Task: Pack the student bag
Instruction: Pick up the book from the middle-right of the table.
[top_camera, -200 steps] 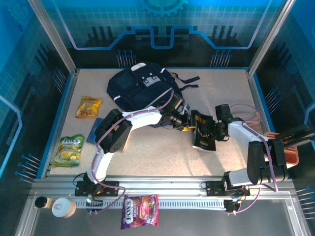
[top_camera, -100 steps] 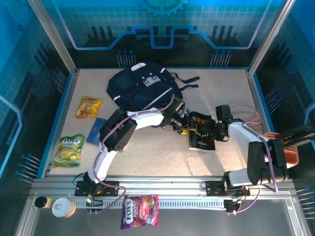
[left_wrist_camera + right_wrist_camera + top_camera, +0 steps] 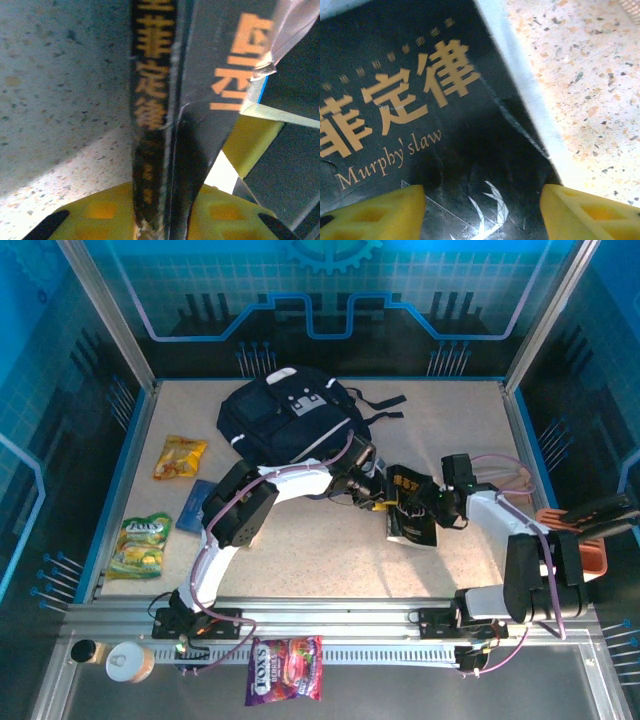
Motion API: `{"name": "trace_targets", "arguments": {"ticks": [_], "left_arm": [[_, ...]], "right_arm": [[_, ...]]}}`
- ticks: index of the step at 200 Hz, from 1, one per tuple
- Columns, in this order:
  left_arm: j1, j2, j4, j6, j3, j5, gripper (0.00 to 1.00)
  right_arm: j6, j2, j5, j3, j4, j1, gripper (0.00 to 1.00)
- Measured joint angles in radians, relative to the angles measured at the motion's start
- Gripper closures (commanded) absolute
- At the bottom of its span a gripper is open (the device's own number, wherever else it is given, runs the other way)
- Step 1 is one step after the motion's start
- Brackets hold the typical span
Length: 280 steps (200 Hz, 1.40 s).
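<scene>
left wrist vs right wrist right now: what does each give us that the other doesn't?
Left wrist: the black book seen spine-on, orange characters running down the spine, clamped in the left gripper. Right wrist: the front cover face-on, reading "Murphy's law", with the right gripper spread wide over it. Both: the same book, orange lettering, yellow fingers, and the speckled table.

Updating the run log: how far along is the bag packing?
Done: nothing visibly packed; the student bag lies at the back of the table. In hand: the black book, its spine clamped in the left gripper, the right gripper open over its cover. Left: the book, the orange snack packet and the green Fox's packet, both loose on the table.
</scene>
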Motion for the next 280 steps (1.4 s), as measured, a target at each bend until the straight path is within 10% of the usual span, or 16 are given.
{"name": "trace_targets", "arguments": {"ticks": [48, 112, 280], "left_arm": [[0.007, 0.0, 0.058, -0.001, -0.012, 0.011, 0.76], [0.012, 0.0, 0.124, -0.018, -0.024, 0.036, 0.53], [0.019, 0.054, 0.107, 0.005, 0.029, 0.047, 0.98]], "right_arm": [[-0.002, -0.081, -0.017, -0.03, -0.012, -0.021, 0.23], [-0.002, -0.029, -0.053, -0.031, -0.008, -0.023, 0.24], [0.002, -0.051, -0.072, -0.029, -0.024, -0.057, 0.29]]}}
